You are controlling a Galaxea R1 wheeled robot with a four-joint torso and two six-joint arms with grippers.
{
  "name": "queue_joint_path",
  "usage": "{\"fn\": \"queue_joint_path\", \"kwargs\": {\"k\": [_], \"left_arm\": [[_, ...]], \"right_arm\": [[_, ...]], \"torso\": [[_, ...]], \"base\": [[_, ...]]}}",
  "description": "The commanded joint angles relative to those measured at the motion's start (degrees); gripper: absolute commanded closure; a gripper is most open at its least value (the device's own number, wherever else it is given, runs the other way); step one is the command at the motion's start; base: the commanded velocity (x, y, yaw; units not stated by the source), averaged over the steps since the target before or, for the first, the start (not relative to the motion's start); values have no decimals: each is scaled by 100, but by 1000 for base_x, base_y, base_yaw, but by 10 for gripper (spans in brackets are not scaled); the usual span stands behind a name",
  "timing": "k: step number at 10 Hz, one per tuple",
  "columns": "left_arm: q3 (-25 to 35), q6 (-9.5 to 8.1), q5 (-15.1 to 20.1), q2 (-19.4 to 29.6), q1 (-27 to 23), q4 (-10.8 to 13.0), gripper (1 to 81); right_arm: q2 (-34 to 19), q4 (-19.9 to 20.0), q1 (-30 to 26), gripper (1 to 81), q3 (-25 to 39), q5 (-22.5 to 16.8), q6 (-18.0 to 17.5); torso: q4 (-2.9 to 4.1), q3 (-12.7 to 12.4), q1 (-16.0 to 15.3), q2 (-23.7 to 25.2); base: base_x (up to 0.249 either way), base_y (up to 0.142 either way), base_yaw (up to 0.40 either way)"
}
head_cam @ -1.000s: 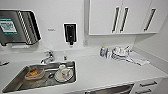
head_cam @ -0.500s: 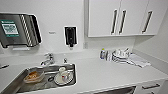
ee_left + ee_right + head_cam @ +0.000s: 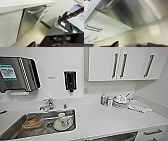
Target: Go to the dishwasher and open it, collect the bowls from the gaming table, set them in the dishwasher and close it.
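The dishwasher's [image 3: 117, 137] steel-grey front shows as a strip under the white counter's front edge in the head view. In the left wrist view the dishwasher [image 3: 31, 22] stands ajar, its long bar handle [image 3: 36, 11] just below the counter lip. The right wrist view has the same steel panel [image 3: 136, 13] and handle [image 3: 107, 5] very close. Dark parts of my left gripper [image 3: 41, 43] and my right gripper [image 3: 134, 45] sit at the edge of their wrist views, in front of the dishwasher. The bowls and the gaming table are out of view.
A steel sink [image 3: 17, 130] holds an orange-brown dish [image 3: 32, 122] and a white mug [image 3: 63, 119] on a plate. Behind it are a tap [image 3: 47, 105], a paper dispenser [image 3: 17, 74] and a soap dispenser [image 3: 70, 80]. Dishes [image 3: 121, 100] and wall cupboards [image 3: 120, 63] are at the right. White drawers [image 3: 151, 133] flank the dishwasher.
The head picture has shifted only slightly, so the camera moved a little. Nothing on the counter or in the sink has moved.
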State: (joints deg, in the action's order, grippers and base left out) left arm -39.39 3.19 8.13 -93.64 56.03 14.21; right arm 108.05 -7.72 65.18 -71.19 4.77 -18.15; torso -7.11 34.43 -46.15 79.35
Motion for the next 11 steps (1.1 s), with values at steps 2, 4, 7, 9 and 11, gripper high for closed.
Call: {"fn": "queue_joint_path", "kwargs": {"k": [2,4,7,9,11], "left_arm": [[282,32,250,274,-491,-6,10],[248,32,250,266,-492,11,10],[229,32,242,213,-518,37,10],[221,32,198,160,-518,29,10],[133,32,189,55,-518,29,10]], "right_arm": [[-430,51,-826,10,362,-108,-241],[-579,51,-1168,10,571,-108,-563],[-729,51,-1950,10,775,-806,-1364],[-571,33,-2469,10,722,-1600,-2112],[-298,16,-2927,10,678,-2393,-3106]], "torso": [[0,140,-109,166],[0,234,-193,277],[0,242,-206,284],[0,245,-208,284],[0,247,-210,284]], "base": [[0,0,0],[0,0,0],[0,0,0],[0,0,0],[0,0,0]]}}
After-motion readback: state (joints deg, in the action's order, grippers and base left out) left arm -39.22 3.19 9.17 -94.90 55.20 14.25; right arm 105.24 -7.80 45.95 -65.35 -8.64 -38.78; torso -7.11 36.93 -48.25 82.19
